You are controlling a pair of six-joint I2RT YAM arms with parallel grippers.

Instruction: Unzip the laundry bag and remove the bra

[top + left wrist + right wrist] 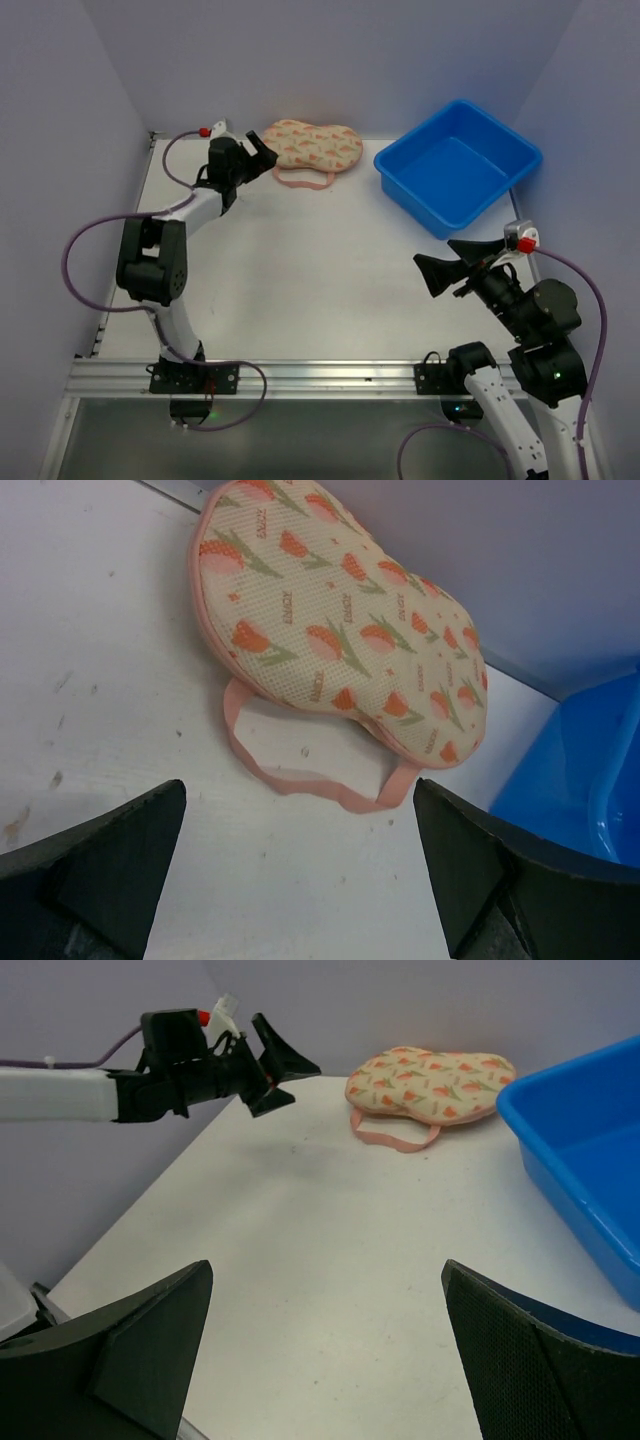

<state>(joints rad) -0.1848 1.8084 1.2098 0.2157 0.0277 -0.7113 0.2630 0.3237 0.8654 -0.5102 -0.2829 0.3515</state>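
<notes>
The laundry bag [340, 610] lies closed at the desk's [320, 270] far edge, its print carrying tiny lettering, possibly "ENJOY". The left gripper [262, 150] and right gripper [436, 256] gape, empty.

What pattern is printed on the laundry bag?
The laundry bag is cream with orange-pink tulips on green stems; the left wrist view shows it best.

At the back of the white table [320, 270] the cream, orange-printed laundry bag [315, 145] lies flat and closed, its pink loop handle [305, 181] trailing toward the near side. The left gripper [262, 152] stands with jaws apart just beside the bag's left end. A blue plastic tub [458, 166] sits to the right, apart from the bag. The right gripper [447, 262], also spread wide, hangs near the tub's front corner.
</notes>
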